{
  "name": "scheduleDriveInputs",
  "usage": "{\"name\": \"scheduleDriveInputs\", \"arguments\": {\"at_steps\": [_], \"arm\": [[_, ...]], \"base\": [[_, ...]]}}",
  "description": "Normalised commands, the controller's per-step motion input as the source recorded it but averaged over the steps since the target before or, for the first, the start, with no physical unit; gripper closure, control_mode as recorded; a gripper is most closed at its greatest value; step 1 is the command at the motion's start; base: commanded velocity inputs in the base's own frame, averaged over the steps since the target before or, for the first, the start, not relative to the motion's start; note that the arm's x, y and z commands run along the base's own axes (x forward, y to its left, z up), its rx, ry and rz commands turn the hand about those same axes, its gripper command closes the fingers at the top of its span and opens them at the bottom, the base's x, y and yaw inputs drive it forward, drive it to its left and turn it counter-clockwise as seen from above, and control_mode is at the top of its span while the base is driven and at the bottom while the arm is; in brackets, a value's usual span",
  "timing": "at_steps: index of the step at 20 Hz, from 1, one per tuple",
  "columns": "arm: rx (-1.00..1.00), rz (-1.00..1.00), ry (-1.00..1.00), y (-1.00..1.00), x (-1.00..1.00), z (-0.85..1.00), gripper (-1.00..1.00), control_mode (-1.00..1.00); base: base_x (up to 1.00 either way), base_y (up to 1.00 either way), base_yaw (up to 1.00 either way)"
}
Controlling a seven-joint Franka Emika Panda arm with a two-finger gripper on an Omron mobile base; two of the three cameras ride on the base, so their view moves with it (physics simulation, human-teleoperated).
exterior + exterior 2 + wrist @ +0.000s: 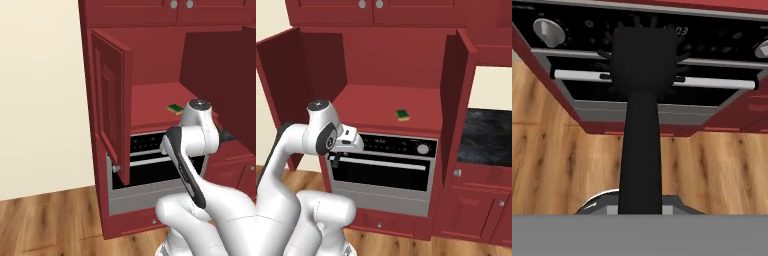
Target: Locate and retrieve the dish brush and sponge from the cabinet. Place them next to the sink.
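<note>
I am holding the dish brush (pixel 643 100) tight in my jaws, in front of the oven (pixel 383 165). The sponge (pixel 402 115) is lying on the shelf of the open cabinet (pixel 456 100), at 1 o'clock from my hand. Next I think I need to carry the brush to the sink.

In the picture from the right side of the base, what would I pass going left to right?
Open left cabinet door → robot arm → sponge on the cabinet shelf → oven knob → open right cabinet door → black counter.
</note>
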Motion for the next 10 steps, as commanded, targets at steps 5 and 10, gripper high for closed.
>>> {"name": "scheduleDriveInputs", "arguments": {"at_steps": [5, 10], "arm": [[0.0, 0.0, 0.0, 0.0, 0.0, 0.0, 1.0, 1.0], [0.0, 0.0, 0.0, 0.0, 0.0, 0.0, 1.0, 1.0]], "base": [[0.0, 0.0, 0.0], [-0.1, 0.02, -0.28]]}}
